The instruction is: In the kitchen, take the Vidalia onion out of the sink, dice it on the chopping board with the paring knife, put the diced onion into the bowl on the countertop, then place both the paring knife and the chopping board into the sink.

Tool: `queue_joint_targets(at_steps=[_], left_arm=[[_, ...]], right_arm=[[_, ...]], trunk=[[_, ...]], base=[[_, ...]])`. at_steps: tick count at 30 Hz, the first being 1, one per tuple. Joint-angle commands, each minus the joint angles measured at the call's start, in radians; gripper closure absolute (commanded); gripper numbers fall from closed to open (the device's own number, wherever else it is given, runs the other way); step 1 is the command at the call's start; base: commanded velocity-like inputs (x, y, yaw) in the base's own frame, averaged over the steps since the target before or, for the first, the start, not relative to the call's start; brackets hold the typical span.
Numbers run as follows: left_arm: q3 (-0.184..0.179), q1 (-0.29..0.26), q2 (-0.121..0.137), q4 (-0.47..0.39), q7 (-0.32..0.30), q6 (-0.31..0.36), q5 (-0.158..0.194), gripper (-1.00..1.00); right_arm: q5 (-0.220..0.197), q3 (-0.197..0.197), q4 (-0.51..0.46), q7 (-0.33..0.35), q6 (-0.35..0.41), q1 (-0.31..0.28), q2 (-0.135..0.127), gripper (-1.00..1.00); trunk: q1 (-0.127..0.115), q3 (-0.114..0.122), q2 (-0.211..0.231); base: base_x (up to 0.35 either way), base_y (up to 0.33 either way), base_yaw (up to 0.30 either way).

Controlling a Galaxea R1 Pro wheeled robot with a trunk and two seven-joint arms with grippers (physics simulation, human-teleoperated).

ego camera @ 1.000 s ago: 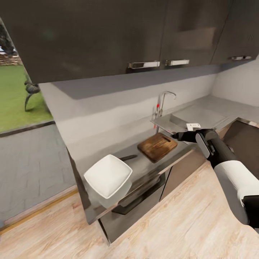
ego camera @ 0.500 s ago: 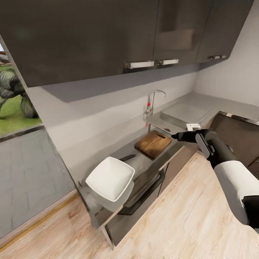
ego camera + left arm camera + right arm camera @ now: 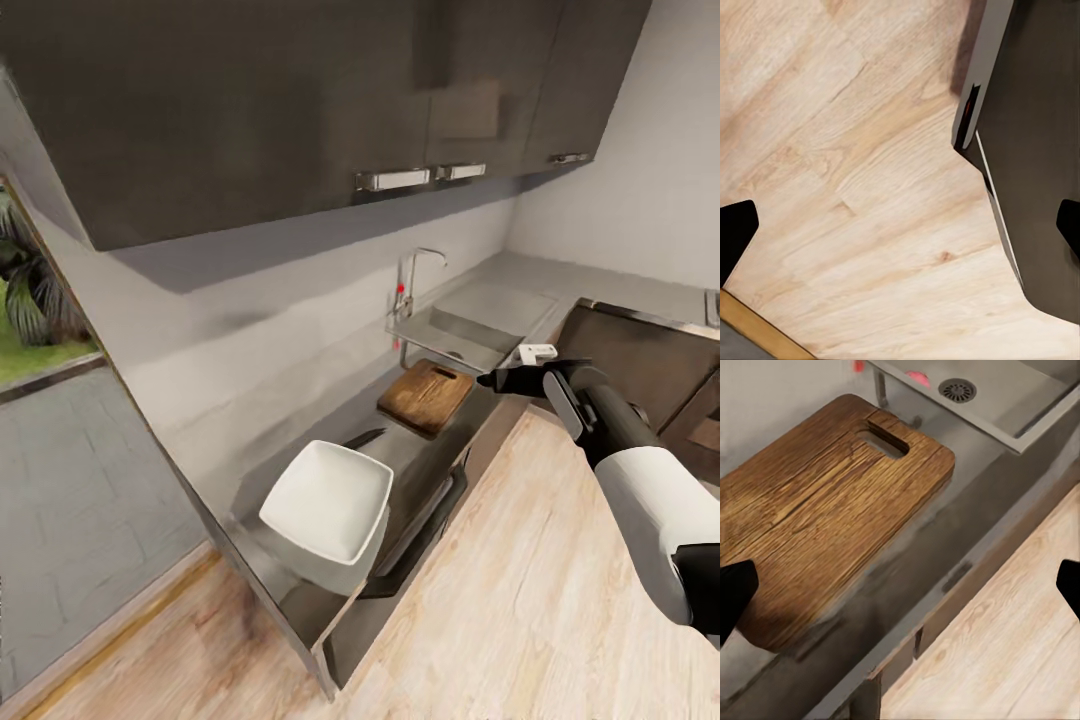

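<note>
The brown chopping board [image 3: 427, 395] lies on the grey countertop [image 3: 408, 455], just short of the sink [image 3: 455, 335] with its curved tap [image 3: 411, 275]. A dark paring knife [image 3: 362, 438] rests between the board and the white square bowl [image 3: 327, 498]. My right gripper [image 3: 490, 380] hovers beside the board's near right edge, off the counter front. In the right wrist view it is open [image 3: 900, 589] over the chopping board [image 3: 832, 510], with the sink's drain [image 3: 958, 390] beyond. The Vidalia onion is likely the pinkish piece partly showing in the sink beside the drain. My left gripper [image 3: 900, 225] stands open over wooden floor.
Dark wall cabinets [image 3: 300, 90] with chrome handles hang over the counter. An oven door handle [image 3: 425, 525] juts from the front below the bowl. A dark hob [image 3: 640, 350] sits on the corner run at right. Wooden floor [image 3: 500, 600] gives free room in front.
The whole head view has swung: the counter runs more steeply away, the window has slid off to the left, and the corner with the hob has come in. The right arm keeps its pose.
</note>
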Motion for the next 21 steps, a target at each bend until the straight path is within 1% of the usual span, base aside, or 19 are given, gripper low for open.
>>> queue_joint_targets(at_steps=[1, 5, 9, 12, 14, 15, 16, 21], left_arm=[[0.008, -0.001, 0.000, 0.002, 0.004, -0.003, -0.010, -1.00], [0.008, -0.001, 0.000, 0.002, 0.004, -0.002, -0.010, -1.00], [0.008, -0.001, -0.001, 0.002, 0.004, -0.002, -0.010, -1.00], [0.008, -0.001, -0.001, 0.002, 0.004, -0.002, -0.010, -1.00], [0.008, -0.001, -0.004, 0.002, 0.004, -0.003, -0.010, -1.00], [0.008, -0.001, -0.005, 0.002, 0.004, -0.003, -0.010, -1.00], [0.008, -0.001, -0.006, 0.002, 0.004, -0.003, -0.010, -1.00], [0.008, -0.001, -0.007, 0.002, 0.004, -0.002, -0.010, -1.00]], right_arm=[[-0.005, 0.003, -0.001, -0.002, 0.005, -0.001, -0.001, -1.00], [-0.005, 0.003, 0.000, -0.003, 0.005, -0.001, -0.001, -1.00], [-0.005, 0.003, 0.000, -0.027, 0.005, -0.001, 0.000, -1.00], [-0.005, 0.004, 0.000, -0.082, 0.004, 0.000, 0.000, -1.00], [-0.005, 0.005, 0.000, -0.137, 0.004, 0.000, 0.002, -1.00], [-0.005, 0.005, 0.000, -0.148, 0.004, -0.001, 0.003, -1.00], [-0.006, 0.005, 0.000, -0.177, 0.003, -0.001, 0.004, -1.00], [-0.006, 0.004, 0.000, -0.197, 0.003, -0.001, 0.005, -1.00]], trunk=[[0.001, -0.002, -0.002], [0.001, -0.002, -0.002], [0.001, -0.002, -0.002], [0.001, -0.002, -0.002], [0.001, -0.002, -0.002], [0.001, -0.002, -0.002], [0.001, -0.002, -0.002], [0.001, -0.002, -0.002]], base=[[0.000, 0.321, -0.035], [0.000, 0.321, -0.014], [0.000, 0.321, -0.003], [0.000, 0.321, -0.001], [0.000, 0.321, 0.000], [0.000, 0.321, 0.000], [0.000, 0.321, 0.000], [0.000, 0.320, 0.000]])
